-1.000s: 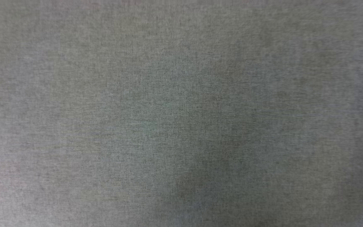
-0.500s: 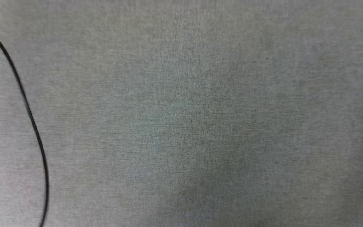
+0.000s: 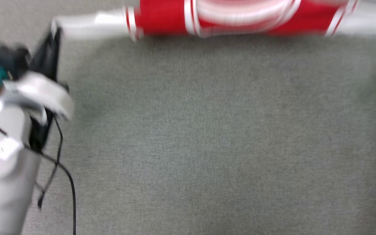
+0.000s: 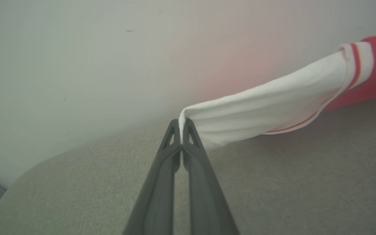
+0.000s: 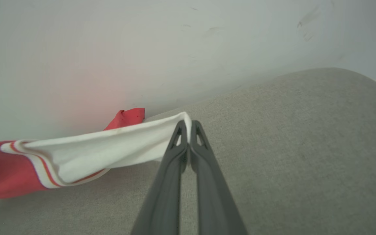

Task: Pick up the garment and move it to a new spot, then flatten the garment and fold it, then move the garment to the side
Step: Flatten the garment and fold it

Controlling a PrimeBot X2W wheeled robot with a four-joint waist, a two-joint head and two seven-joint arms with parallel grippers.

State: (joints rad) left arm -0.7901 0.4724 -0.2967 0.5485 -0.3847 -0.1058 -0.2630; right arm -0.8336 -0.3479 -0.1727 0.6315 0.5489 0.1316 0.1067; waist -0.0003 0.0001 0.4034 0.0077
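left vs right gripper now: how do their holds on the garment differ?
Left gripper pinches the sleeve at the head view's left; right gripper pinches the opposite sleeve. Left gripper's sleeve trails to its wrist view's right; right gripper's trails left. Shared: both shut on a white sleeve edge, garment stretched between them.

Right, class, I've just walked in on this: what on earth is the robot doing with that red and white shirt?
The robot is holding the garment stretched out between its two arms. The left gripper is shut on the tip of one white sleeve and the right gripper on the tip of the other. Both sleeve ends are lifted off the grey fabric surface, close to a pale wall. The red body spans the gap between them. It is not yet laid flat or folded.
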